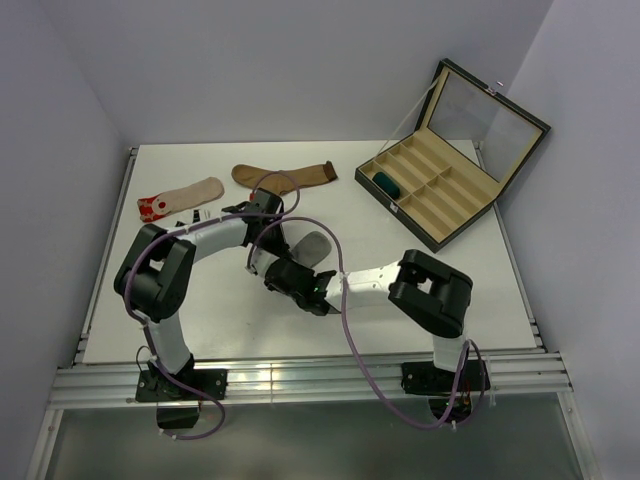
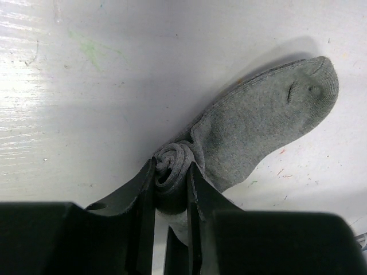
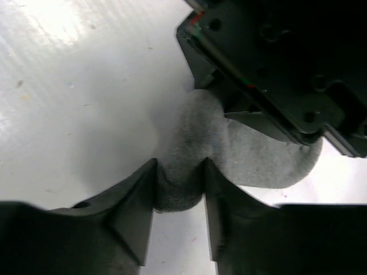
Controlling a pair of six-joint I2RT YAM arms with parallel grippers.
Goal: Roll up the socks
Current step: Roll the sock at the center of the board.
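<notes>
Right gripper, the nearer of the two, is closed to a narrow gap on a bunched hump of the grey sock; fabric fills the space between its fingers and bulges past them. Left gripper, just beyond it and almost touching, is clamped on the tight spiral wound at the end of the sock opposite the toe. Both tools therefore meet at one end of the sock, around the middle of the table, and neither has to travel to reach it. From that shared grip the unrolled foot lies flat on the table and runs away to the right and slightly far, toe outermost. The long axis thus goes from near-left (roll) to far-right (toe), while the spiral's own axis lies across it. Judged from this layout, the coming move is a further turn of the roll along the long axis toward the toe, which asks the grippers to advance rightward and far, not sideways. The flat length left looks like well over half the sock. Farther off, toward the far-left edge, the beige red-toed sock and the brown sock lie flat and unrolled, each with its long axis roughly left to right, well apart from both grippers. At far right stands the compartment box, lid raised, with one dark teal roll in its leftmost compartment.
</notes>
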